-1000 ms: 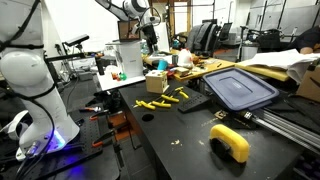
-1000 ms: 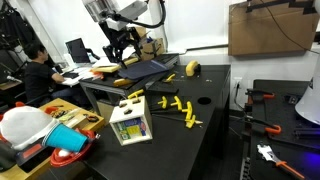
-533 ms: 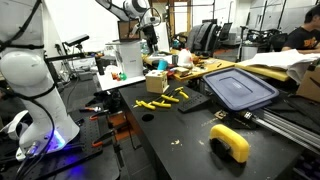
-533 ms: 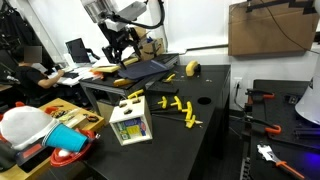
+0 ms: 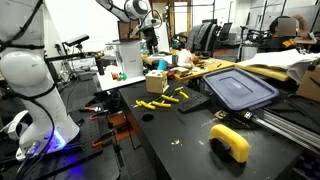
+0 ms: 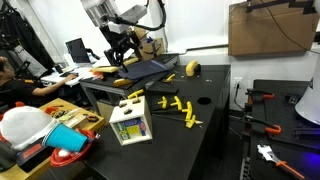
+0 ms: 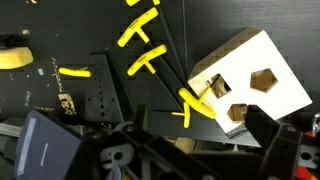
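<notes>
one wooden block (image 7: 245, 85) with shaped holes cut in its top face, on the black table (image 5: 180, 132), at the right of the wrist view. against its near side, touching it, a yellow piece (image 7: 195, 105). high above the block, well apart from it, the gripper (image 5: 148, 38) on the white arm; fingers (image 7: 272, 150) spread apart, nothing between them. just beside the block, more yellow pieces (image 7: 148, 62) scattered loose on the table, some of them t-shaped, seen in both exterior views (image 6: 178, 105). further out, a blue lid (image 5: 240, 88) lying flat, near the pieces but not touching them. beside the lid, a yellow tape measure (image 5: 230, 142), well apart from the block. on the other side of the block, coloured spots.
</notes>
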